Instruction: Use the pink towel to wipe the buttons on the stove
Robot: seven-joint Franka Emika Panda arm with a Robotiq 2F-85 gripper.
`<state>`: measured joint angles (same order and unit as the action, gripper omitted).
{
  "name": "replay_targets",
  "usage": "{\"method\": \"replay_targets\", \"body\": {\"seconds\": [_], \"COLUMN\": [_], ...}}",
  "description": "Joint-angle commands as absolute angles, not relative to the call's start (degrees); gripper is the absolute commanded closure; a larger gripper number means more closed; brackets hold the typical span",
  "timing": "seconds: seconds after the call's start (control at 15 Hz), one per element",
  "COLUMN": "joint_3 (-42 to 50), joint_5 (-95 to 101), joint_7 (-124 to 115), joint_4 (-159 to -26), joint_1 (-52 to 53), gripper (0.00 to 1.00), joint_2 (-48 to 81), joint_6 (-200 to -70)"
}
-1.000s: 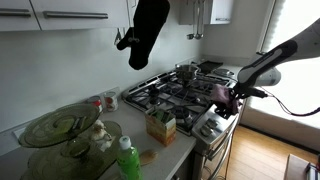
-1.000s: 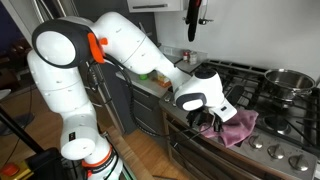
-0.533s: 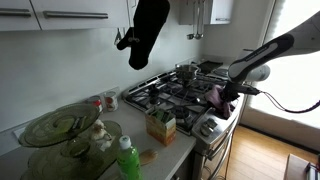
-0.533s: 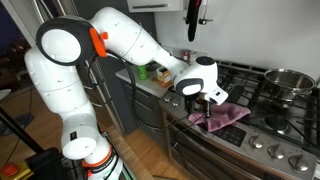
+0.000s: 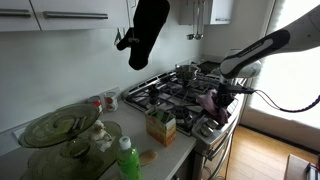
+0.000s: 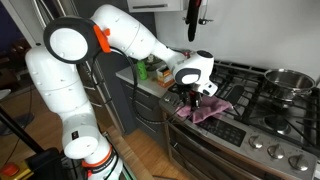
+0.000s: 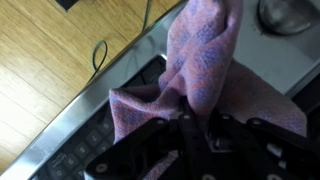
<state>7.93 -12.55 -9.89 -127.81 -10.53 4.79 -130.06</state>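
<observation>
The pink towel (image 6: 204,107) hangs from my gripper (image 6: 199,95) and drags on the stove's steel front panel (image 6: 255,135), near its end by the counter. In the wrist view the towel (image 7: 205,55) is bunched between the shut fingers (image 7: 196,125). In an exterior view the towel (image 5: 210,100) sits at the stove's front edge under my gripper (image 5: 221,90). Round stove knobs (image 6: 273,153) line the front panel further along from the towel. One knob (image 7: 283,12) shows at the top of the wrist view.
A steel pot (image 6: 287,80) stands on a back burner. A carton (image 5: 160,125), a green bottle (image 5: 127,158) and glass plates (image 5: 58,127) are on the counter beside the stove. A black oven mitt (image 5: 148,30) hangs above. Wooden floor (image 7: 50,60) lies below the stove front.
My gripper has dragged the towel along the front panel toward the counter end of the stove, away from the pot side. The grip on the towel is unchanged.
</observation>
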Motion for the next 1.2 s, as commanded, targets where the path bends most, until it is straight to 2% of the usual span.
{"method": "replay_targets", "body": {"seconds": [0.0,0.47,1.13], "joint_3": [7.12,12.56,19.91], "joint_5": [-11.12,-1.79,-2.03], "joint_7": [-10.52,-26.05,-44.65], "joint_4": [-126.38,-125.76,-127.18], "joint_1": [-8.61,-11.03,-14.2], "gripper": [0.96,0.96,0.96], "joint_2": [9.85,11.11,10.79], "joint_6": [-124.17,-124.29,-136.88]}}
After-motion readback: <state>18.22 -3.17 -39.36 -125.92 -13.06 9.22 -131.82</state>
